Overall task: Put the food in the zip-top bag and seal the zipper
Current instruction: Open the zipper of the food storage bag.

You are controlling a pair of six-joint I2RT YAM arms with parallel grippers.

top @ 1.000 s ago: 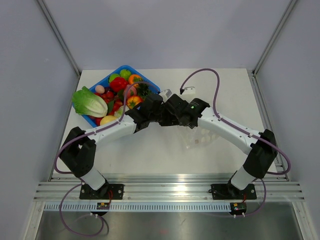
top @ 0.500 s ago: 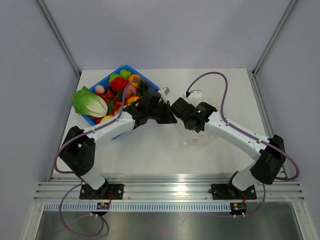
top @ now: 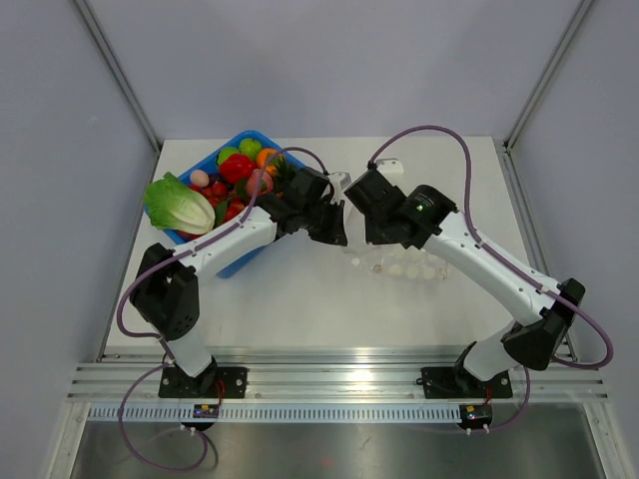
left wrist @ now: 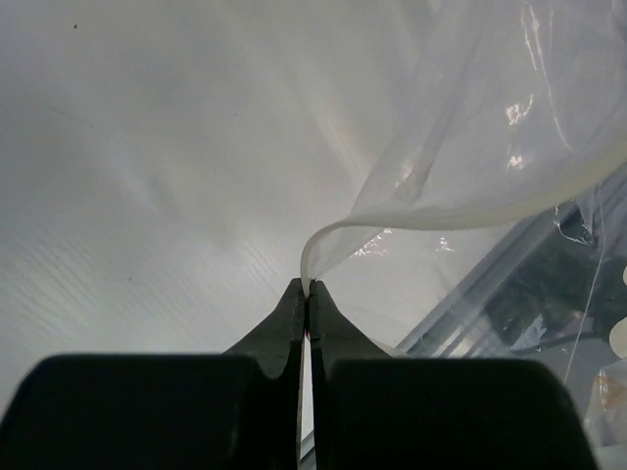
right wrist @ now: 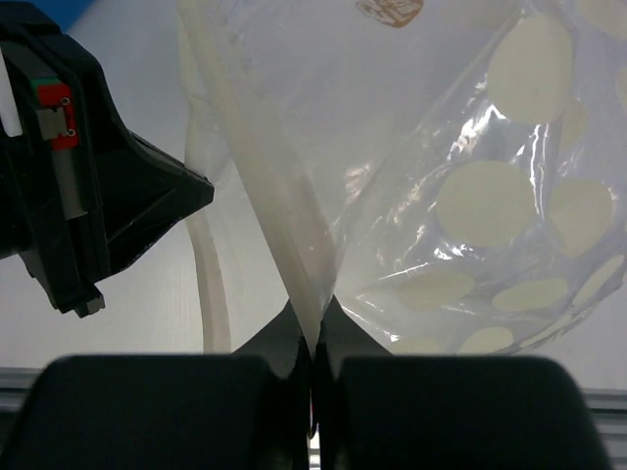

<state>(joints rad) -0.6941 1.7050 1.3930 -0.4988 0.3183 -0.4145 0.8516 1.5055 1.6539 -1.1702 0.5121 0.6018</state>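
The zip-top bag [top: 399,261], clear with white dots, hangs over mid-table from the two grippers. My left gripper [left wrist: 308,286] is shut on the pale zipper strip [left wrist: 411,220] at the bag's mouth. My right gripper [right wrist: 312,338] is shut on the other side of the mouth edge, with the dotted bag [right wrist: 490,206] hanging past it. In the top view the left gripper [top: 337,232] and right gripper [top: 359,228] sit close together. The food [top: 240,170], red, orange and green toy pieces, lies in the blue bin [top: 243,140] at the back left.
A toy lettuce head [top: 178,204] rests on the bin's left edge. A small white mount sits behind the right wrist. Metal posts stand at the table's back corners. The left gripper's body [right wrist: 88,186] shows in the right wrist view.
The right wrist moved up. The bag now hangs from the grippers, below the right one.
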